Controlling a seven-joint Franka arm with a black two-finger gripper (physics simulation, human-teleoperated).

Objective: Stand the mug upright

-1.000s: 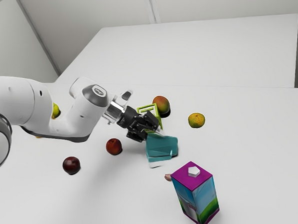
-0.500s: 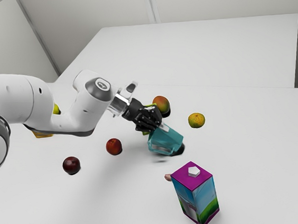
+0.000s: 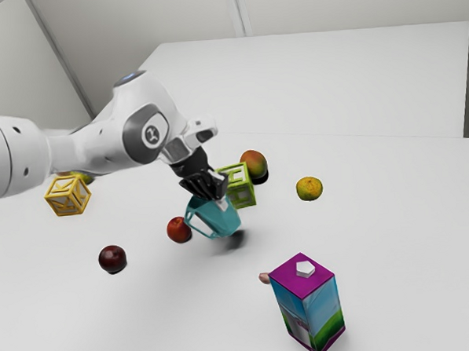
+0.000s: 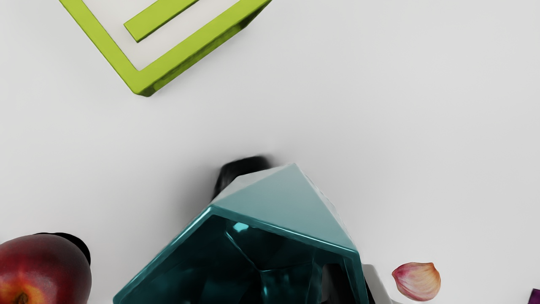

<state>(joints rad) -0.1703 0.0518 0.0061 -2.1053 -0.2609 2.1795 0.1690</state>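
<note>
The hand (image 3: 217, 195) grips the teal mug (image 3: 216, 218) near its rim, tilted over the counter (image 3: 379, 239), presumably so its base can settle flat.

Our arm (image 3: 76, 152): smooth white shell, rounded segments. Dark grey cap (image 3: 136, 140) on the joint, pale round badge (image 3: 151, 135) with dark mark. Small dark recesses (image 3: 17, 130) in the shell. White bracket (image 3: 194, 130) with dark oval patch (image 3: 206, 135). Our jaws are black, angular.
</note>
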